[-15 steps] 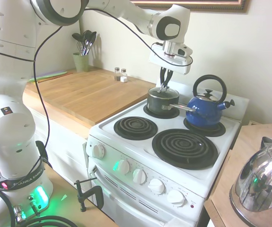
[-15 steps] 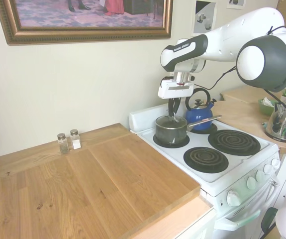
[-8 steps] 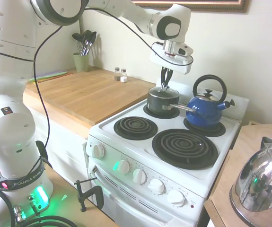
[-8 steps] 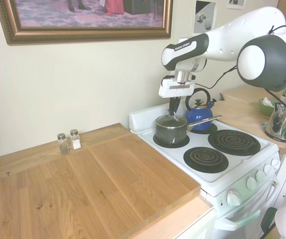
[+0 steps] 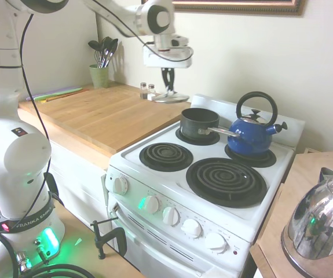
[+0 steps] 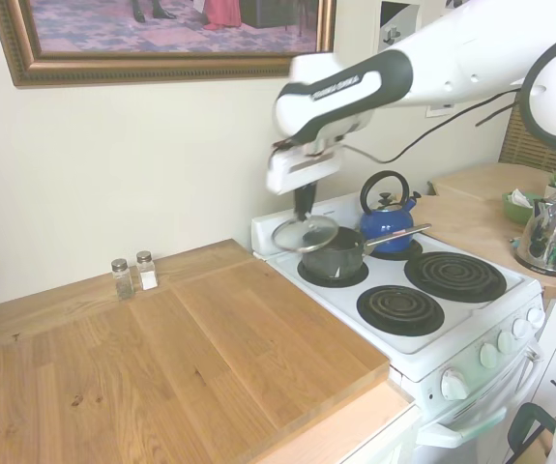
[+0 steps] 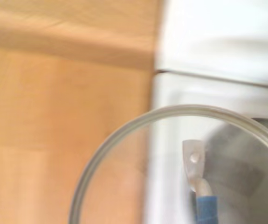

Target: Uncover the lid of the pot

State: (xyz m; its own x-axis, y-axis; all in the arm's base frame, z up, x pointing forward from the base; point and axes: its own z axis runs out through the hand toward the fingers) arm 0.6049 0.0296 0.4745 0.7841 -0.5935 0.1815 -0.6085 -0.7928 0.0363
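My gripper (image 5: 168, 88) (image 6: 304, 214) is shut on the loop handle of the glass lid (image 5: 170, 98) (image 6: 305, 233), which hangs in the air over the seam between the wooden counter and the stove, left of the pot. The dark pot (image 5: 199, 122) (image 6: 336, 257) stands uncovered on the back left burner, its long silver handle pointing toward the kettle. In the wrist view the lid (image 7: 124, 154) shows at the lower right, with counter wood and white stove blurred beneath it.
A blue kettle (image 5: 253, 132) (image 6: 390, 214) sits on the back right burner beside the pot. Salt and pepper shakers (image 5: 147, 90) (image 6: 132, 275) stand at the back of the wooden counter (image 5: 105, 113). A utensil cup (image 5: 99, 74) is further left. A steel kettle (image 5: 321, 223) is at the right.
The lid has come off the pot: my gripper lifted it and carried it sideways from above the pot toward the wooden counter. The pot now stands open.
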